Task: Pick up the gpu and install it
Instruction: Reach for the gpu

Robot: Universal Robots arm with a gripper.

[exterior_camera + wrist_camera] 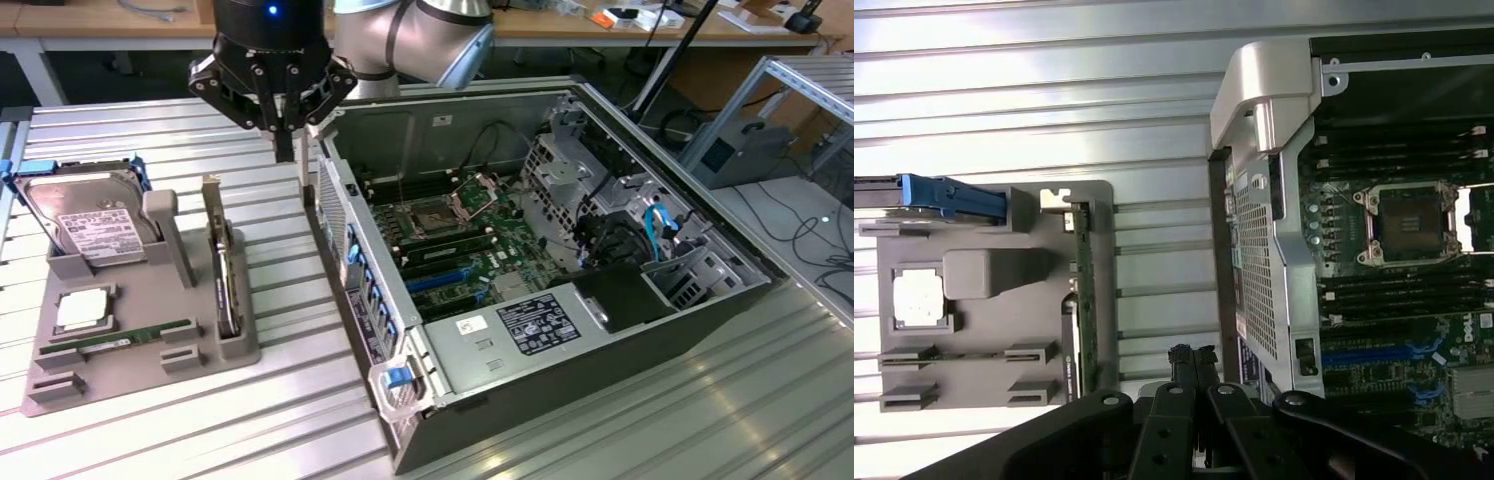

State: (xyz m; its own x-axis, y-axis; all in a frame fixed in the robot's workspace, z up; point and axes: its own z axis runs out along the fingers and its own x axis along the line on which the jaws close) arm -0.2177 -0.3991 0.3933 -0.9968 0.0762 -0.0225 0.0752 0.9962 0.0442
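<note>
**Tool shut & empty over worktop; gpu sits in its holder**

Ext. view: the tool (284,150) hangs w/ fingers pressed together and nothing btwn them. It is above the ribbed metal worktop (147,135), over the gap btwn the grey holder (120,378) and the open PC case (561,260), close to the case's corner. The gpu (224,275) stands on edge in a slot on the holder's side nearest the case, apart from the tool. Same holder also carries a hard drive (87,225) upright at the far end, a memory stick (114,343) standing on its long edge, and a CPU chip (80,310) btwn those two. The case lies on its side w/ the motherboard (454,240) exposed.

Wrist view: the tool (1192,352) is closed on itself and grips nothing. It is over bare worktop (1054,90) btwn the holder (974,330) and the case (1274,200). The gpu (1082,300) shows edge-on in its slot along the holder's case-side edge, untouched. The hard drive (949,195), w/ a blue bracket, and the CPU chip (919,300) also sit on the holder.
</note>
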